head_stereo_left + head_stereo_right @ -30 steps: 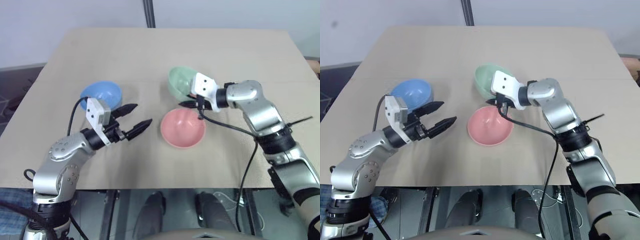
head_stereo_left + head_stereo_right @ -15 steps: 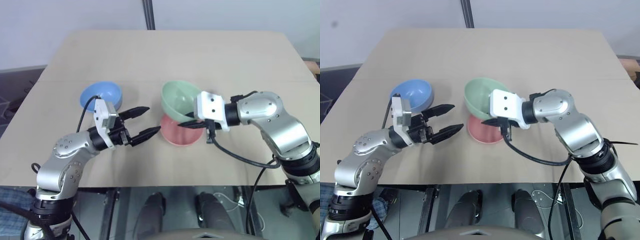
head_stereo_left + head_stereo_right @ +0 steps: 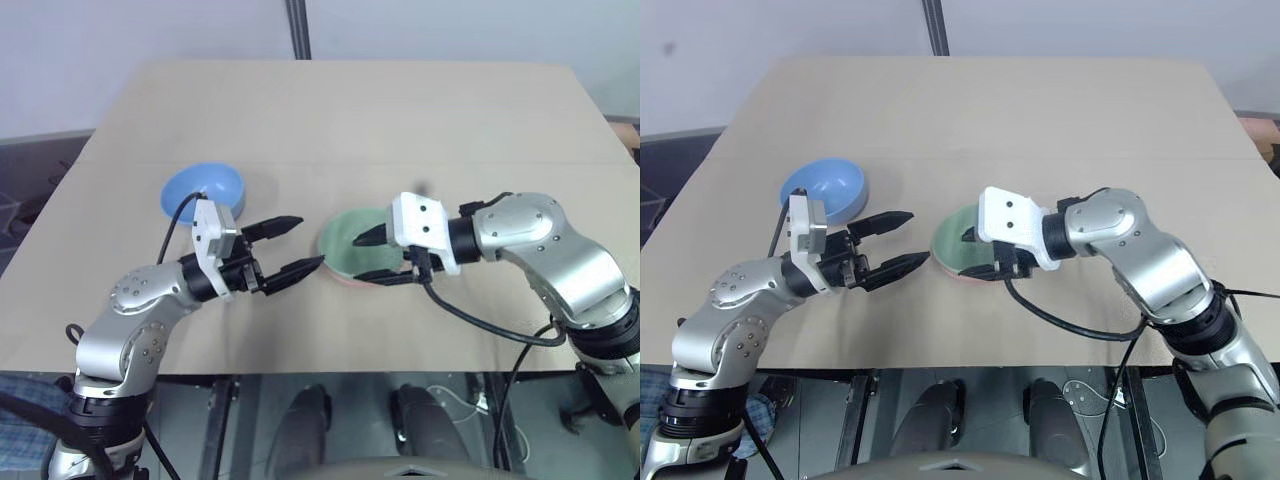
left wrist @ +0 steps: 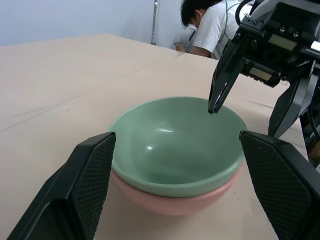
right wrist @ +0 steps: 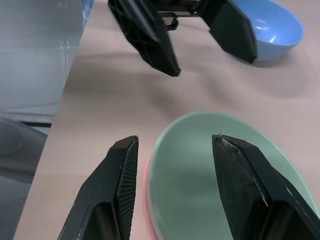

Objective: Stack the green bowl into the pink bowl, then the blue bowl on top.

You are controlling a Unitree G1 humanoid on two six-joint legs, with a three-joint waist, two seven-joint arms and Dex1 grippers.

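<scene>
Two bowls sit nested near the table's [image 3: 420,120] centre: green bowl [image 3: 352,240] sits inside pink bowl [image 4: 175,202], both upright, mouths up, rims level; round, so no long axis. Only a thin pink edge shows beneath the green rim. Blue bowl [image 3: 203,187] stands apart, on the left of the nested pair, upright w/ mouth up. R gripper [image 3: 376,257] is at the green bowl's right rim, fingers apart, one over the bowl's inside, one outside, not clamped on it. L gripper [image 3: 292,245] hovers just left of the pair, betw. it and the blue bowl, fingers wide apart, empty. Table is plain tan board, matte; pale wall and a dark post behind. A person in a white shirt [image 4: 215,30] sits beyond the table. All bowls smooth, plain plastic, glossy inside.
</scene>
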